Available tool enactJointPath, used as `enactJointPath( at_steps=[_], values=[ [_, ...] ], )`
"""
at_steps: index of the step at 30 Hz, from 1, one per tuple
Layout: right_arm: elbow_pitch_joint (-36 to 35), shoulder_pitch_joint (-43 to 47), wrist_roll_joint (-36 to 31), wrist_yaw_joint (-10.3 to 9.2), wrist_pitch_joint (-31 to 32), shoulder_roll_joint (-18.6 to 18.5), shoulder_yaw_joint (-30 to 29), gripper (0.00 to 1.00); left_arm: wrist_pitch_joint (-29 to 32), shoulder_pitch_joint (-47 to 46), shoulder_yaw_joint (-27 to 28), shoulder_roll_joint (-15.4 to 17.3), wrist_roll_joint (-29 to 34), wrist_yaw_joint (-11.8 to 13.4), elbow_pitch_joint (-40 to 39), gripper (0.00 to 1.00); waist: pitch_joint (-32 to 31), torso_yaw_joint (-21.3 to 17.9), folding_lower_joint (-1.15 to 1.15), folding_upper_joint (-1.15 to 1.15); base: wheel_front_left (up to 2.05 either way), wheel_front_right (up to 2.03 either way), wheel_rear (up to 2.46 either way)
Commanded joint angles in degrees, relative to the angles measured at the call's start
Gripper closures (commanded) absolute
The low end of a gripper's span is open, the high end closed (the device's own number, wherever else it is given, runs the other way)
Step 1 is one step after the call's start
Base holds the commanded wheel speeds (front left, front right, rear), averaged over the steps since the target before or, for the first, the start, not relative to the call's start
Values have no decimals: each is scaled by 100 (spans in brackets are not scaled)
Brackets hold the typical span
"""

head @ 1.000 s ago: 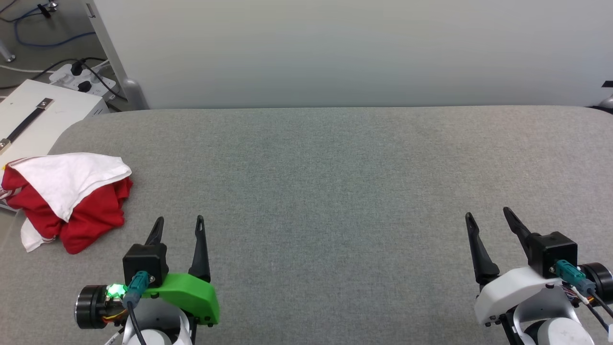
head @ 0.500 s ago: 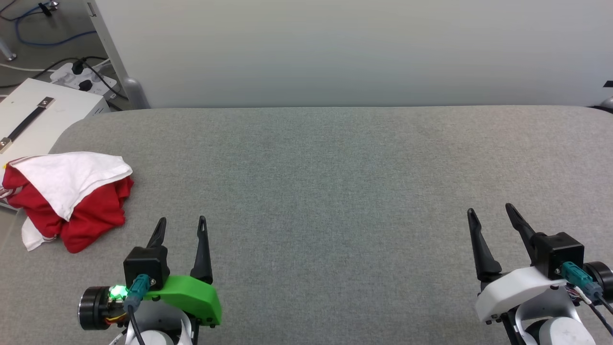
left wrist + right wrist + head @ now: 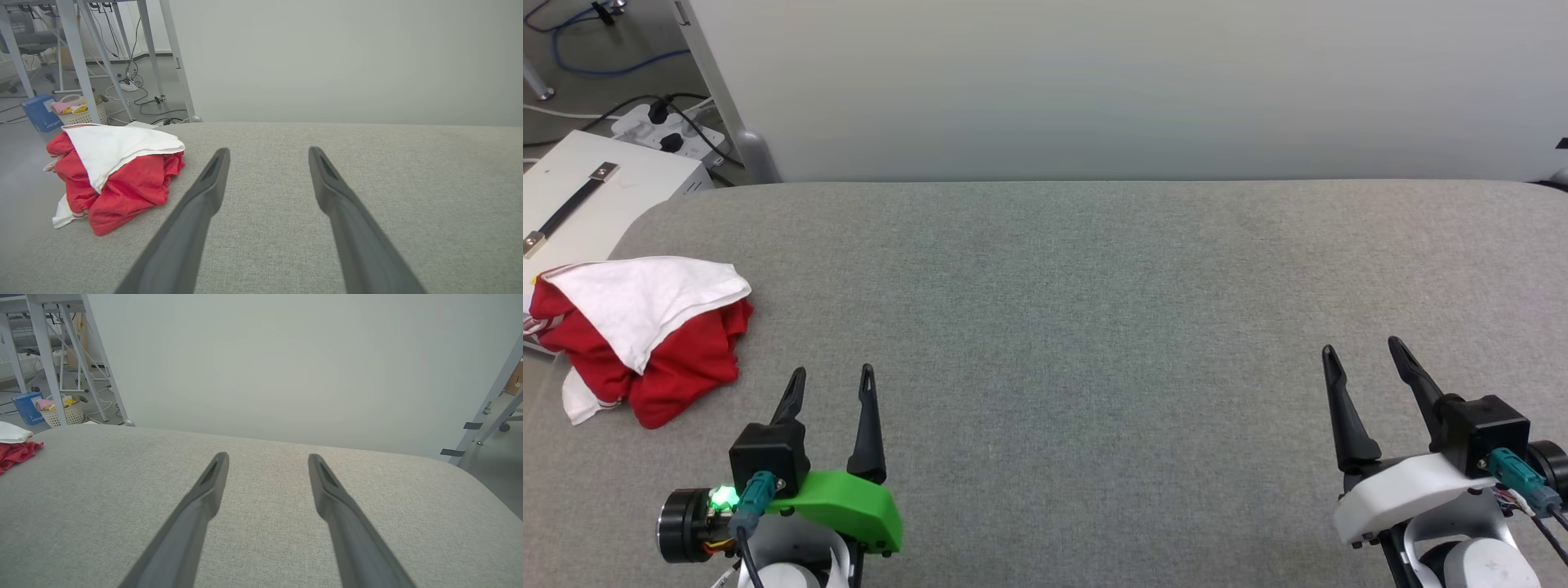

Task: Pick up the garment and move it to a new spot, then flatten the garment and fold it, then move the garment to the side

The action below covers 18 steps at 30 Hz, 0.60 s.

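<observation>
The garment (image 3: 645, 335) is seen crumpled in a red-and-white heap on the grey worktop (image 3: 1094, 310), near the left gripper (image 3: 832, 371), ahead of it and to its left, untouched. That gripper is held spread wide and empty. The right gripper (image 3: 1362, 346), well apart from the garment, is likewise spread wide, nothing held.

left pincer (image 3: 832, 371) spread wide, right pincer (image 3: 1364, 349) likewise

Nothing legible to me, white print on blue box (image 3: 37, 111) at my ten o'clock, too small to read
</observation>
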Motion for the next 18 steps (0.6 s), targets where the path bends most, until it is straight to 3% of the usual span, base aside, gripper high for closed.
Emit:
enactJointPath(
  at_steps=[1,18],
  values=[
    [-48,-28,69,-2,-71,-3,4,0,-66,-1,-2,-10,-77,35,6,0,4,2,0,0,0,0,0],
    [8,-15,97,-2,-270,-3,31,0,-268,7,-62,-13,-194,59,160,0,16,13,0,0,0,0,0]
  ],
)
